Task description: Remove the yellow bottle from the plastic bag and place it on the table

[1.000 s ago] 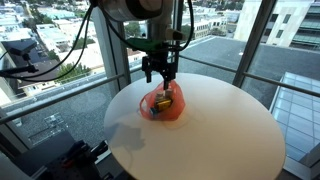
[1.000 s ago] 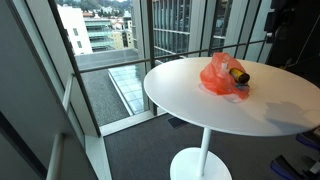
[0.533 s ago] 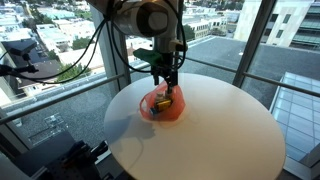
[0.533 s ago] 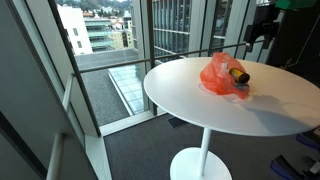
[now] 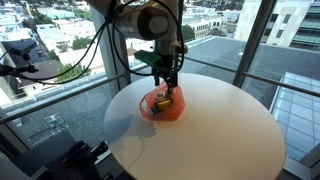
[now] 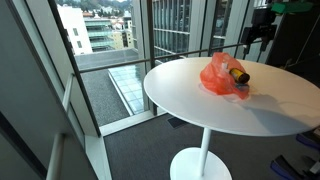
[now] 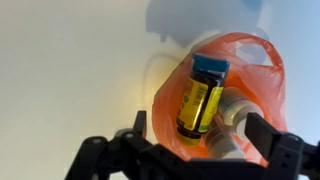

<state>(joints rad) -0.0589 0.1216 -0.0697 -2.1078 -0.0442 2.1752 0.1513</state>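
An orange plastic bag lies open on the round white table. Inside it lies the yellow bottle, which has a blue cap and a yellow label, next to a white bottle. My gripper is open and empty, straight above the bag, with one black finger at each side of the bottles. In both exterior views the gripper hangs a little above the bag. The yellow bottle shows at the bag's mouth.
The table stands on a single pedestal beside floor-to-ceiling windows with a railing. Cables hang from the arm on the window side. The table edge is close to the bag.
The gripper has moved a little over the table and lowered toward the bag. The bag and bottles have not moved.
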